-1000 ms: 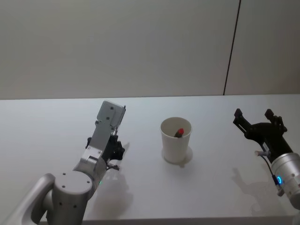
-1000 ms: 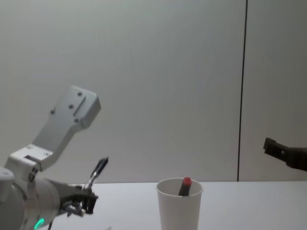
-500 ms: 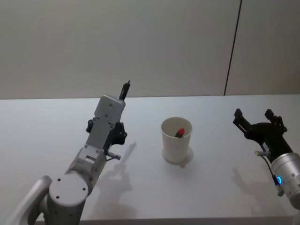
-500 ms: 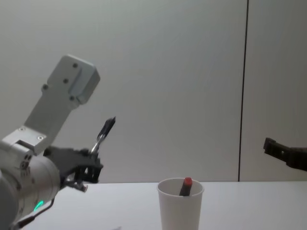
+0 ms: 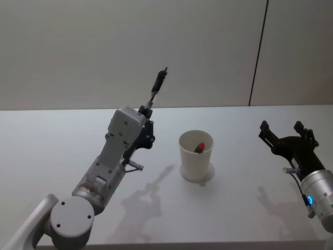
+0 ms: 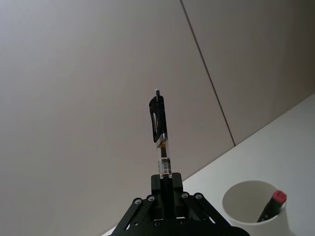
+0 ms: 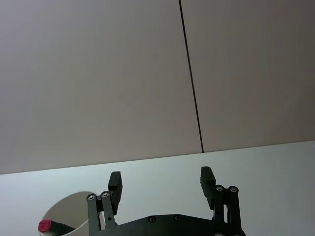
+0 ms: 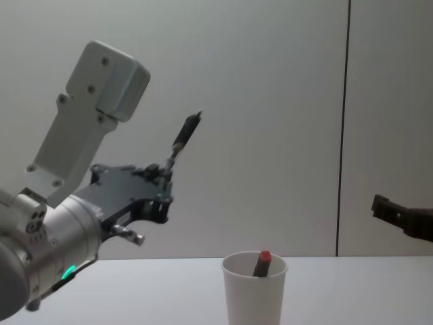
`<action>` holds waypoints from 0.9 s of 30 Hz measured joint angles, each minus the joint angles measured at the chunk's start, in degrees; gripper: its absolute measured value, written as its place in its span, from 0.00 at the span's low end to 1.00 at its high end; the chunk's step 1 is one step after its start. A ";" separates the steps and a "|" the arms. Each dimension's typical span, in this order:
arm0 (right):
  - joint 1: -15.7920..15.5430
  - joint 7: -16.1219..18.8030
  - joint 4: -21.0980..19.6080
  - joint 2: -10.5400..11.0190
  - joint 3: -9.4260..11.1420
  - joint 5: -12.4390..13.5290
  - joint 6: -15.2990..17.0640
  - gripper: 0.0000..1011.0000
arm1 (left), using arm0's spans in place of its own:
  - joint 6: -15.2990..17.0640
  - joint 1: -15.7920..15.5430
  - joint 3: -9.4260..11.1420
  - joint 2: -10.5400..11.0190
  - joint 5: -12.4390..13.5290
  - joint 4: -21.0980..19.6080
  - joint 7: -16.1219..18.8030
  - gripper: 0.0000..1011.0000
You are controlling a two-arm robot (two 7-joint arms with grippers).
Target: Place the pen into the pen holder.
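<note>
Pen higher in left pincer (black-clipped, clear-barrelled)

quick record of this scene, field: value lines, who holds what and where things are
table: white
cup: white, upright on the table
red-capped marker: leaning inside the cup
pen: black, tilted, held by its lower end
left tool: shut on the pen, raised above the table, left of the cup
right tool: open, empty, right of the cup
task state: pen not yet in the cup

The left gripper holds a pen aloft near the pen holder; right gripper gapes.
</note>
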 joint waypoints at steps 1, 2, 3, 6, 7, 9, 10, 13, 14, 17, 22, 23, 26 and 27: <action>0.00 0.00 0.00 0.00 0.00 0.00 0.00 0.99 | -1.02 -0.15 0.00 -0.06 0.10 0.29 -0.55 0.13; 0.00 0.00 0.00 0.00 0.00 0.00 0.00 0.99 | -1.85 -0.26 0.00 -0.10 0.17 0.52 -0.98 0.13; 0.00 0.00 0.00 0.00 0.00 0.00 0.00 0.99 | -3.40 -0.50 0.00 -0.21 0.28 1.00 -1.88 0.13; 0.00 0.00 0.00 0.00 0.00 0.00 0.00 0.99 | -6.75 -1.09 0.00 -0.49 0.37 2.15 -3.96 0.13; 0.00 0.00 0.00 0.00 0.00 0.00 0.00 0.99 | -7.50 -1.31 0.00 -0.59 0.37 2.52 -4.47 0.13; 0.00 0.00 0.00 0.00 0.00 0.00 0.00 0.99 | -9.20 -1.65 0.00 -0.75 0.37 3.14 -5.62 0.13; 0.00 0.00 0.00 0.00 0.00 0.00 0.00 0.99 | -10.66 -2.00 0.00 -0.93 0.34 3.79 -6.64 0.13; 0.00 0.00 0.00 0.00 0.00 0.00 0.00 0.99 | -13.71 -2.74 0.04 -1.34 0.15 5.16 -8.83 0.13; 0.00 0.00 0.00 0.00 0.00 0.00 0.00 0.99 | -14.12 -2.92 0.07 -1.45 0.12 5.50 -9.16 0.13; 0.00 0.00 0.00 0.00 0.00 0.00 0.00 0.99 | -16.77 -3.61 0.16 -1.88 -0.14 6.80 -10.99 0.13; 0.00 0.00 0.00 0.00 0.00 0.00 -0.01 0.99 | -19.35 -4.38 0.26 -2.42 -0.39 8.24 -12.82 0.13; 0.00 0.00 0.00 0.00 0.00 0.00 -0.01 0.99 | -20.13 -4.62 0.30 -2.57 -0.48 8.66 -13.42 0.13; 0.00 0.00 0.00 0.00 0.00 0.00 0.00 0.99 | -21.23 -4.99 0.35 -2.81 -0.59 9.29 -14.32 0.13; 0.00 0.00 0.00 0.00 0.00 0.00 0.00 0.99 | -21.50 -5.07 0.36 -2.87 -0.62 9.44 -14.52 0.13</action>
